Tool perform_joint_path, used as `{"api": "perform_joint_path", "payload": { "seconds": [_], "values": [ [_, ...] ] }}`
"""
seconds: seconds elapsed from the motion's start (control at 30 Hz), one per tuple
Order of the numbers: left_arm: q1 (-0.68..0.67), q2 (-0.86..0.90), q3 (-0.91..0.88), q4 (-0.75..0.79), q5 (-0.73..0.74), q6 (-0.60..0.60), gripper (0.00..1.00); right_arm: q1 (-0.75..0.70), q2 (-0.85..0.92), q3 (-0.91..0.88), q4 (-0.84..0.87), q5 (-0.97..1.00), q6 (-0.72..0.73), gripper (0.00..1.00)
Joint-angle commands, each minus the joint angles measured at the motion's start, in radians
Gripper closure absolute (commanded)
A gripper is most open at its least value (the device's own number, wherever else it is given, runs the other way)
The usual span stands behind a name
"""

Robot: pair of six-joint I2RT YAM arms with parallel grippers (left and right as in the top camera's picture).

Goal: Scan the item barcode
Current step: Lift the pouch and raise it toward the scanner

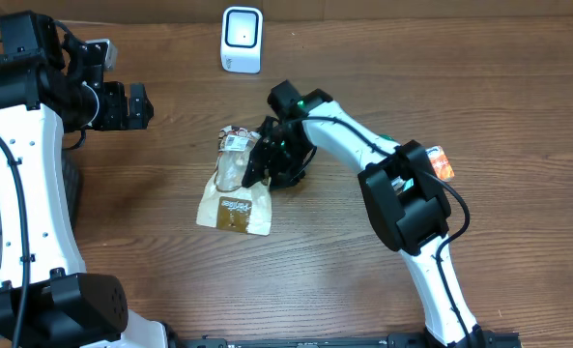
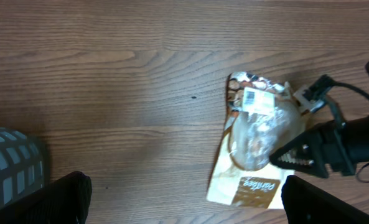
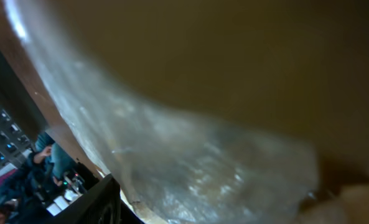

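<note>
1. Snack bag (image 1: 234,188) is lying flat mid-frame, white label (image 2: 259,99) facing up, below scanner (image 1: 242,39).
2. Right gripper (image 1: 259,166) is working the bag's right edge, likely to lift it; cannot tell whether it is gripping.
3. Left gripper (image 1: 134,106) is idling upper left, fingers spread wide.

Left pincer (image 1: 136,106) wide open; right pincer (image 1: 260,164) low at centre, arm outstretched.

This is a robotics lab bench, staged like a shop checkout. A white-and-black jointed left robot arm (image 1: 15,193) and a matching right robot arm (image 1: 407,208) stand at a brown wood-grain table (image 1: 170,280), with cables running along them. A small white box-shaped barcode scanner (image 1: 242,39) sits at the far edge. A tan paper-and-clear-film snack pouch (image 1: 234,205) lies there like retail stock.
</note>
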Motion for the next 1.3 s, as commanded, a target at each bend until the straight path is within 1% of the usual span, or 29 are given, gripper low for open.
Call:
{"api": "perform_joint_path", "payload": {
  "seconds": [0.0, 0.07, 0.1, 0.17, 0.23, 0.27, 0.37, 0.43, 0.6, 0.67, 0.73, 0.87, 0.97, 1.1, 1.23, 1.27],
  "values": [
    [-0.006, -0.011, 0.016, 0.002, 0.008, 0.022, 0.0, 0.045, -0.025, -0.056, 0.092, 0.071, 0.085, 0.5],
    [-0.006, -0.011, 0.016, 0.002, 0.008, 0.022, 0.0, 0.06, -0.025, -0.069, 0.129, 0.15, 0.133, 0.57],
    [-0.006, -0.011, 0.016, 0.002, 0.008, 0.022, 0.0, 0.064, -0.025, -0.072, 0.134, 0.19, 0.148, 0.63],
    [-0.006, -0.011, 0.016, 0.002, 0.008, 0.022, 0.0, 0.064, -0.025, -0.072, 0.134, 0.216, 0.149, 0.79],
    [-0.006, -0.011, 0.016, 0.002, 0.008, 0.022, 0.0, 0.055, -0.025, -0.072, 0.138, 0.213, 0.149, 0.92],
    [-0.006, -0.011, 0.016, 0.002, 0.008, 0.022, 0.01, 0.049, -0.025, -0.07, 0.137, 0.209, 0.148, 0.96],
    [-0.006, -0.011, 0.016, 0.002, 0.008, 0.022, 0.0, 0.024, -0.031, -0.059, 0.131, 0.175, 0.097, 0.96],
    [-0.006, -0.011, 0.016, 0.002, 0.008, 0.022, 0.0, -0.003, -0.07, -0.018, 0.082, 0.131, -0.04, 0.96],
    [-0.006, -0.011, 0.016, 0.002, 0.008, 0.022, 0.0, -0.015, -0.183, 0.071, -0.01, 0.131, -0.197, 0.96],
    [-0.006, -0.011, 0.016, 0.002, 0.008, 0.022, 0.0, -0.015, -0.235, 0.098, -0.036, 0.131, -0.225, 0.96],
    [-0.006, -0.011, 0.016, 0.002, 0.008, 0.022, 0.0, -0.015, -0.325, 0.129, -0.068, 0.131, -0.247, 0.96],
    [-0.006, -0.011, 0.016, 0.002, 0.008, 0.022, 0.0, -0.015, -0.479, 0.134, -0.082, 0.131, -0.251, 0.96],
    [-0.006, -0.011, 0.016, 0.002, 0.008, 0.022, 0.0, -0.013, -0.566, 0.134, -0.1, 0.13, -0.282, 0.96],
    [-0.006, -0.011, 0.016, 0.002, 0.008, 0.022, 0.0, 0.004, -0.677, 0.134, -0.151, 0.13, -0.39, 0.96],
    [-0.006, -0.011, 0.016, 0.002, 0.008, 0.022, 0.0, 0.043, -0.726, 0.134, -0.196, 0.123, -0.534, 0.96],
    [-0.006, -0.011, 0.016, 0.002, 0.008, 0.022, 0.0, 0.049, -0.727, 0.134, -0.197, 0.124, -0.547, 0.96]
  ]
}}
